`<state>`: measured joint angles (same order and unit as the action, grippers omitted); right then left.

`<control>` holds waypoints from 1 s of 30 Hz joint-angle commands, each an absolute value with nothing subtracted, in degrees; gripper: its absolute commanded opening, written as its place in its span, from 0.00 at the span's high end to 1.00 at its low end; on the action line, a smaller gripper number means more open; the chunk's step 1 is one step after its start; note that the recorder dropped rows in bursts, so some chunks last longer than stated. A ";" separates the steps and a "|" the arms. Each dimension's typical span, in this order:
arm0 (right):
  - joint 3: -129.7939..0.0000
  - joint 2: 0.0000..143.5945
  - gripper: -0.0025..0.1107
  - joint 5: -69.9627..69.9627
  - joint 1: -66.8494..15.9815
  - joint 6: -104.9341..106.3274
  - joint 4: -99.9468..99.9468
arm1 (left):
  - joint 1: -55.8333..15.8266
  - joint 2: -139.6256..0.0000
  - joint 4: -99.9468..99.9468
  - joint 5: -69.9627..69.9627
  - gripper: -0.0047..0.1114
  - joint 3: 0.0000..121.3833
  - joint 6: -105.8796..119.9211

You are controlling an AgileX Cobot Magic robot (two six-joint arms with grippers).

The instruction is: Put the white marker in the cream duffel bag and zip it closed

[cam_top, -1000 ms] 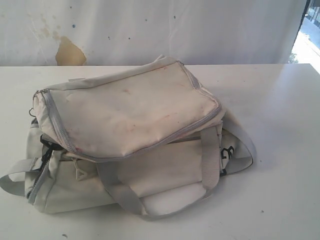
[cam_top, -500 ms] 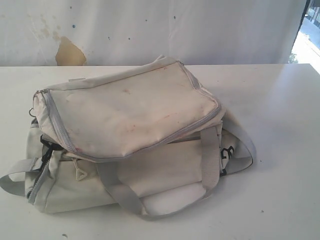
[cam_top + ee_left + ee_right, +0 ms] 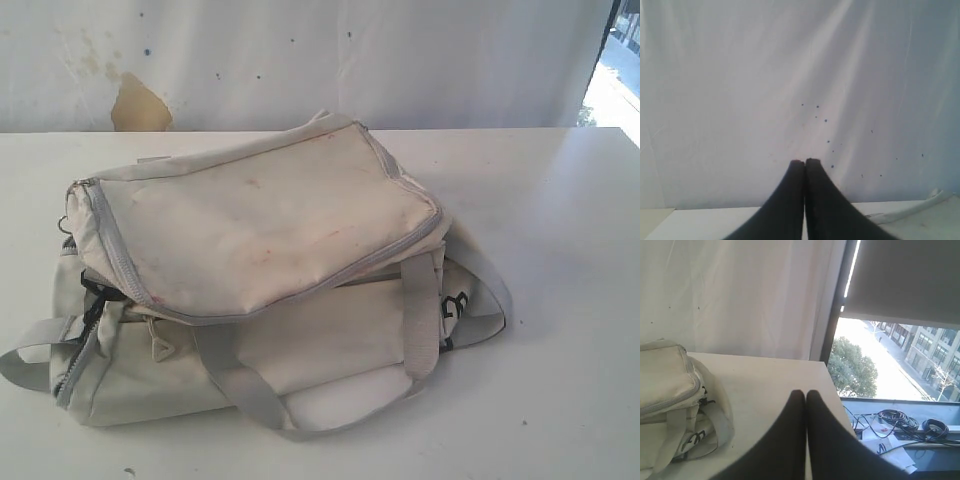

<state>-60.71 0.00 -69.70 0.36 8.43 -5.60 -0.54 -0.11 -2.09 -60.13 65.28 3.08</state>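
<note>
Cream duffel bag (image 3: 262, 232) on white table (image 3: 560, 230)

bag (image 3: 270, 220): cream, faint reddish stains | zipper (image 3: 112, 245): grey | straps (image 3: 235, 385): pale grey | table (image 3: 560, 250): white, dark specks | backdrop (image 3: 400, 60): white, tan patch far left | left gripper (image 3: 805, 161): black | right gripper (image 3: 805, 391): black

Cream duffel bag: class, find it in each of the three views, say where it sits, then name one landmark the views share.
Exterior view: the cream duffel bag lies centre-left on the table.
Left wrist view: not clearly in it; a pale strip at lower right might be part of it, I cannot tell.
Right wrist view: the bag fills the lower left.
Shared landmark: the white backdrop behind the table.
</note>
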 commanded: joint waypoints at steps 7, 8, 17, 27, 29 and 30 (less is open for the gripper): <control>-50.42 0.00 0.98 -57.82 0.36 6.67 -5.92 | -0.77 0.00 -3.15 -55.33 0.96 57.49 2.71; -49.17 0.00 0.98 -56.46 0.36 6.67 -5.92 | -0.77 0.00 -3.41 -53.53 0.96 55.83 2.71; -25.37 0.00 0.98 -29.86 0.36 4.66 -6.03 | -0.77 0.00 -3.09 -25.32 0.96 30.06 2.52; -3.24 0.00 0.98 -2.50 0.36 4.66 -6.03 | -0.77 0.00 -3.09 -5.47 0.96 8.48 2.52; 0.00 0.00 0.98 -2.08 0.36 4.66 -6.03 | -0.77 0.00 -3.09 -1.89 0.96 2.96 2.52; 0.00 0.00 0.98 -4.64 0.36 4.55 -6.03 | -0.77 0.00 -3.09 0.00 0.96 0.00 1.30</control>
<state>-0.77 0.31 -3.90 0.36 5.10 -5.60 -0.54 -0.22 -2.77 -3.51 3.75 2.80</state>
